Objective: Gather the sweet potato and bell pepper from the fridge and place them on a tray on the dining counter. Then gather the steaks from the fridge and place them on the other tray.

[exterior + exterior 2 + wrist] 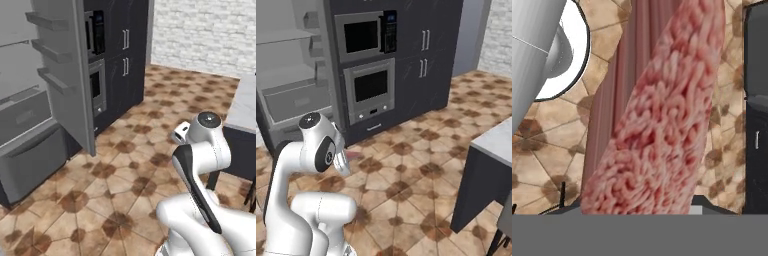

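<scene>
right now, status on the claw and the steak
Claw shut on steak, carried above the tiled floor. Fridge door open. Dining counter right; nothing visibly in the way.

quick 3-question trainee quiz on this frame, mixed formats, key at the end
1. True or false: the fridge door stands open.
2. In the hand view, what fills the space in front of the gripper? A) a red bell pepper B) a marbled pink steak C) a tray
3. Fill in: in the right base view, the white-topped dining counter sits at the picture's ____ edge.

Key: 1 true. 2 B; the steak sits right at the gripper, apparently held. 3 right.
</scene>
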